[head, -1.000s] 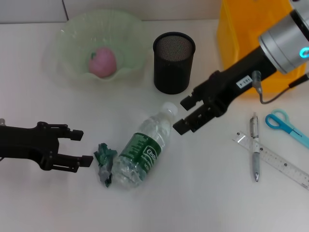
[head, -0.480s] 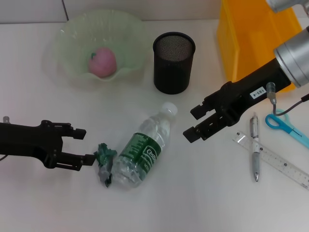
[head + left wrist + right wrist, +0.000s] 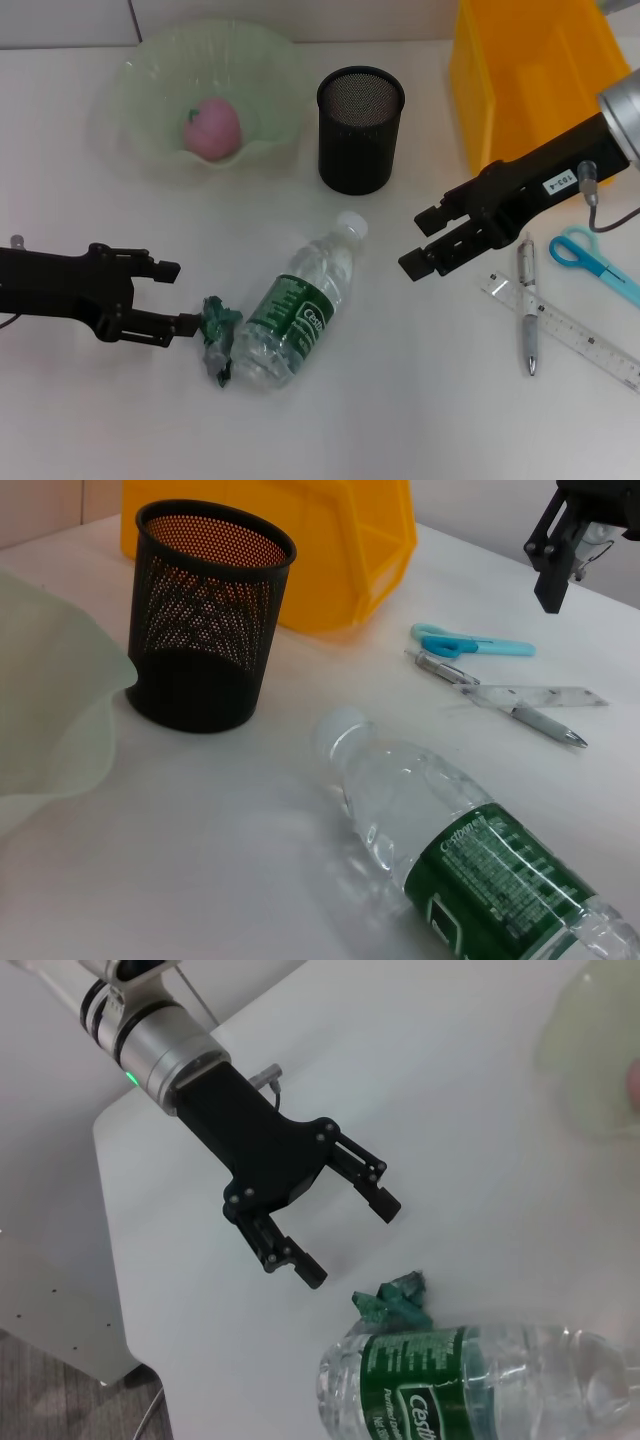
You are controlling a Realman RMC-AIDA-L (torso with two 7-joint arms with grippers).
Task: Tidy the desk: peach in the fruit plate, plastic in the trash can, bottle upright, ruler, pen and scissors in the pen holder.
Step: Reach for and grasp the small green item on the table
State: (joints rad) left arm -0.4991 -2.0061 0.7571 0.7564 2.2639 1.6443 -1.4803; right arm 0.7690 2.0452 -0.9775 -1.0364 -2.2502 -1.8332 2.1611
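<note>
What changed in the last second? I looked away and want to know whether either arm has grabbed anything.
Nothing grabbed. The right gripper backed away from the bottle toward the pen, jaws open and empty. The left gripper crept toward the green plastic, open, its lower finger now at the plastic's edge. Bottle, peach, ruler and scissors stayed put.

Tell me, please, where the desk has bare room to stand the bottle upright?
Bare desk lies between the bottle and the pen, below the right gripper. It is crowded at the bottle's base, where the plastic and left gripper sit.
</note>
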